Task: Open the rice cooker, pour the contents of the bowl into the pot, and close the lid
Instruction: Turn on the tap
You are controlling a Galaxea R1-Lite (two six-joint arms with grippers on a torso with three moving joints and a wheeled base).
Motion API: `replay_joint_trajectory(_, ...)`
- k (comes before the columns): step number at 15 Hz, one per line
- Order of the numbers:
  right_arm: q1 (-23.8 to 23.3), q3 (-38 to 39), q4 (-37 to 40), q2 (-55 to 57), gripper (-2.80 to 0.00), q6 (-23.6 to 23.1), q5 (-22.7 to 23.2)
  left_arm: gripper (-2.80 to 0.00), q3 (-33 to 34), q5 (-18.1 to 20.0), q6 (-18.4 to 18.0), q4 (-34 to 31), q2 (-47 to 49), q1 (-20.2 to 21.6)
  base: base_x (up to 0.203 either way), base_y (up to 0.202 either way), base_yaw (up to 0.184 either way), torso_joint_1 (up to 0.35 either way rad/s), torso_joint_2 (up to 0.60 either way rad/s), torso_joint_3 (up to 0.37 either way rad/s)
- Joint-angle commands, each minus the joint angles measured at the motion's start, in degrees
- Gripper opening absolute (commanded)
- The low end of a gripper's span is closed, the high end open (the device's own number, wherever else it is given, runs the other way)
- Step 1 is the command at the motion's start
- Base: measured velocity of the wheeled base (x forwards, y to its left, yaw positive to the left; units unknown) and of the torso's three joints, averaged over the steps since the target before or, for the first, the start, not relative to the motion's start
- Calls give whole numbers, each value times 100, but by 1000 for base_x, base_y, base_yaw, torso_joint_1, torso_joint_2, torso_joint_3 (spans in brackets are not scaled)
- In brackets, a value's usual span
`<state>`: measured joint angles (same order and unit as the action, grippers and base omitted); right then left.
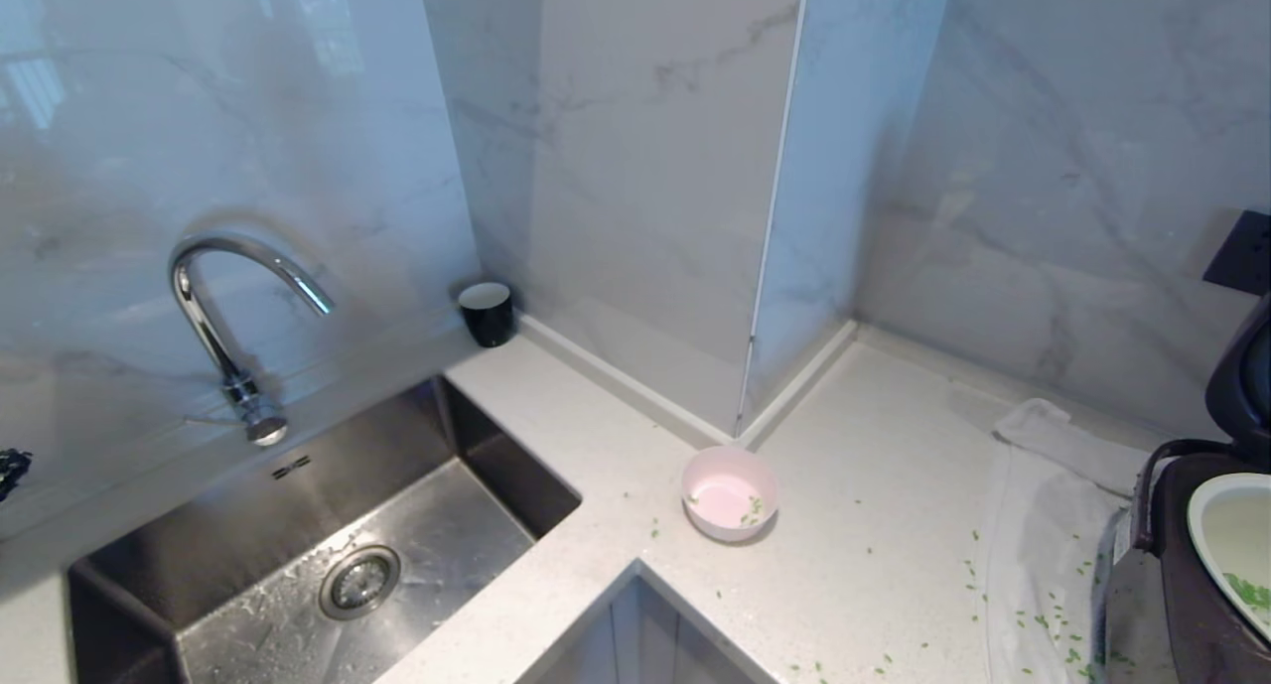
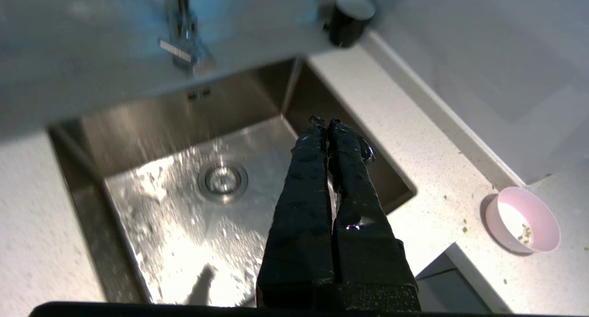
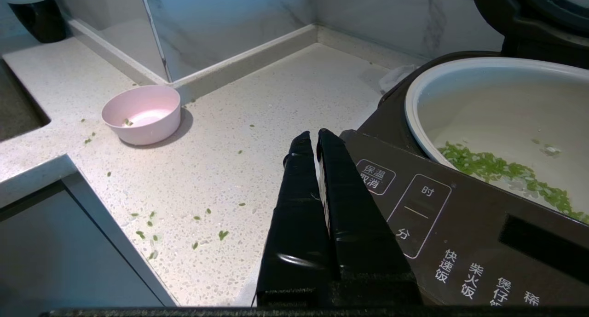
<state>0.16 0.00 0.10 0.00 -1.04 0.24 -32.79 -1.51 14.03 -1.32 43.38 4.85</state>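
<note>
A white speckled counter runs along grey marble walls in a kitchen corner, and a steel sink with a curved silver tap is set into it on the left. A small black cup with a white inside stands in the back corner by the wall. The pink bowl sits upright on the counter near the wall corner, with only a few green bits inside it. More green bits lie scattered on the counter and on a white cloth beside the rice cooker. The rice cooker stands at the far right edge of the counter, well apart from the bowl. Its lid is up, so the white pot shows, and a small heap of green bits lies at the bottom of the pot. The left gripper hangs over the sink with its two black fingers pressed together and nothing between them. The right gripper sits just in front of the cooker's button panel, and its fingers are pressed together too, holding nothing.
</note>
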Motion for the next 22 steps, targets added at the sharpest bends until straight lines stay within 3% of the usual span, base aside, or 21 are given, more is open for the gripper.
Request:
replay_joint_trajectory(1,2,0,-1,9,-280,-2,2,-280,-277,-138,461,1,1655,160,0,0,0,0,0,0)
replay_joint_trajectory(4,2,0,-1,9,-280,-2,2,-280,-468,-363,1091,247,3204,291,0,0,0,0,0,0)
replay_joint_trajectory(8,2,0,-1,9,-280,-2,2,-280,-611,-1220,1471,1507,4793,374,0,0,0,0,0,0)
replay_joint_trajectory(11,2,0,-1,9,-280,-2,2,-280,-942,-1453,1512,2168,5431,591,0,0,0,0,0,0)
replay_joint_trajectory(17,2,0,-1,9,-280,-2,2,-280,-1768,-1460,1436,2232,6397,1153,0,0,0,0,0,0)
replay_joint_trajectory(22,2,0,-1,9,-280,-2,2,-280,-2506,-1456,1294,2183,7168,1189,0,0,0,0,0,0)
